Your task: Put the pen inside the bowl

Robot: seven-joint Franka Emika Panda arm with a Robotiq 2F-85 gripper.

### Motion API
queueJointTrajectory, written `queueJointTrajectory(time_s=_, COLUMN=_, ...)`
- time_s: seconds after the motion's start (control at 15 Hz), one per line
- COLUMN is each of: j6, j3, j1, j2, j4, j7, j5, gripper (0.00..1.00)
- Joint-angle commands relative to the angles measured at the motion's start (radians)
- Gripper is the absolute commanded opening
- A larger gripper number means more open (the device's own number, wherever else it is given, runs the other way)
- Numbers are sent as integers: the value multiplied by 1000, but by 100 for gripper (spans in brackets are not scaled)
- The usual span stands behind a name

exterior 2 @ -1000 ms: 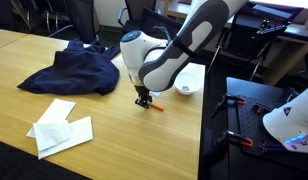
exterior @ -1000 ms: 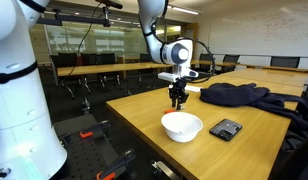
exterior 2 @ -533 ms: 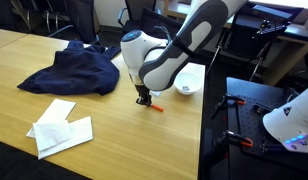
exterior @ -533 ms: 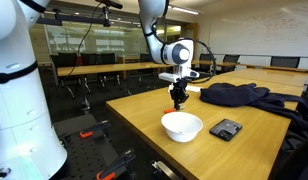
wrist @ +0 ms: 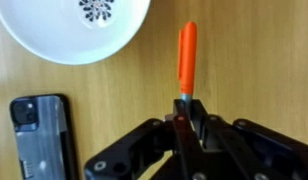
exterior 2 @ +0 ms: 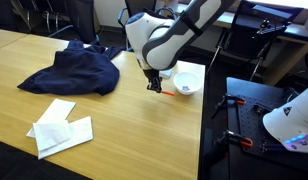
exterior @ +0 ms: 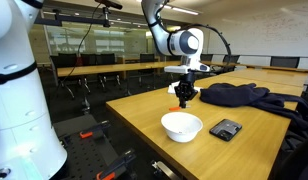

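My gripper (wrist: 184, 108) is shut on one end of the short orange-red pen (wrist: 187, 55), which sticks out past the fingertips. The white bowl (wrist: 84, 30) lies at the upper left of the wrist view, apart from the pen. In both exterior views the gripper (exterior: 183, 97) (exterior 2: 152, 86) hangs above the wooden table beside the bowl (exterior: 182, 126) (exterior 2: 190, 82). The pen shows as a small orange spot at the fingers (exterior: 182, 102) (exterior 2: 166, 92).
A black phone (wrist: 39, 135) (exterior: 226, 129) lies next to the bowl. A dark blue garment (exterior: 239, 95) (exterior 2: 74, 70) is spread on the table. White papers (exterior 2: 62, 128) lie near one table edge. Chairs and other tables stand behind.
The gripper has risen from the table with the pen and moved toward the bowl. The bowl, phone and garment have not moved.
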Motion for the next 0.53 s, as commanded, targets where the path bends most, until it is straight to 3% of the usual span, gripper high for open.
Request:
queueJointTrajectory(time_s=0.0, j6=-22, j3=2, j1=-38, j2=-94, j4=-96, j7=-159, j5=-43, gripper=3)
queueJointTrajectory(time_s=0.27, j6=-4, j3=0, j1=-77, j2=-178, j4=-206, j7=-326, j5=-98, gripper=3)
queueJointTrajectory(time_s=0.47, j6=14, j3=-10, j1=-97, j2=-237, j4=-290, j7=-383, j5=-145, gripper=3)
